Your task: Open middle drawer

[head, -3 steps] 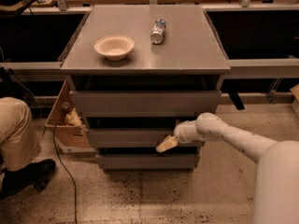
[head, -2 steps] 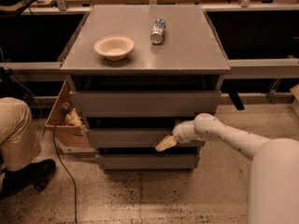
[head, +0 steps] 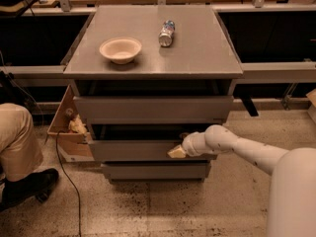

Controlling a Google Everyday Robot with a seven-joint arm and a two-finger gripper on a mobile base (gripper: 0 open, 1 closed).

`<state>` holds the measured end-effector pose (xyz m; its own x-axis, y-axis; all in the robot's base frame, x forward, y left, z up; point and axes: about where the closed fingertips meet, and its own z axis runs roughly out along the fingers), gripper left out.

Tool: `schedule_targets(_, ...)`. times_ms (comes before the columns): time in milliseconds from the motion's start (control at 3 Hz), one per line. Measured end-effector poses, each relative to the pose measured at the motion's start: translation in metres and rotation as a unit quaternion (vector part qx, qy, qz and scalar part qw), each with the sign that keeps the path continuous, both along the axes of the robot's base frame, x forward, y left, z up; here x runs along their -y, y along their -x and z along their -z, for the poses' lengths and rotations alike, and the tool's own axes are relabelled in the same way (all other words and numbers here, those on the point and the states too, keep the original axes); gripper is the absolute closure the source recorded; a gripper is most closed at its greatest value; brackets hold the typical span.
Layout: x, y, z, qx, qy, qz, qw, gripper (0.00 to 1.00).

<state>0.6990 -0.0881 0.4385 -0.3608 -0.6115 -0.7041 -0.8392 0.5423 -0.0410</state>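
Note:
The grey cabinet (head: 153, 65) has three drawers. The middle drawer (head: 133, 151) stands a little way out, with a dark gap above its front. My gripper (head: 177, 152) sits at the top edge of the middle drawer's front, right of centre. The white arm reaches it from the lower right. The top drawer (head: 153, 110) and the bottom drawer (head: 153, 171) look shut.
A cream bowl (head: 120, 49) and a can lying on its side (head: 167, 32) are on the cabinet top. A cardboard box (head: 66, 132) stands left of the cabinet. A person's leg and shoe (head: 17, 142) and a cable (head: 63, 172) are on the floor at left.
The gripper has stayed at the middle drawer's top edge and drawn slightly toward the camera. The dark gap above the drawer front is a little wider.

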Motion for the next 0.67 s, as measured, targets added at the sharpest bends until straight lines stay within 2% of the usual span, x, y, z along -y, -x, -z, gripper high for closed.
schedule_targets(333, -0.0025, 0.0172, -0.0016, -0.003, 0.002, -0.012, 0.9999, 0.59)
schedule_targets(667, -0.0032, 0.0217, -0.0045, -0.004, 0.002, -0.015, 0.9999, 0.52)
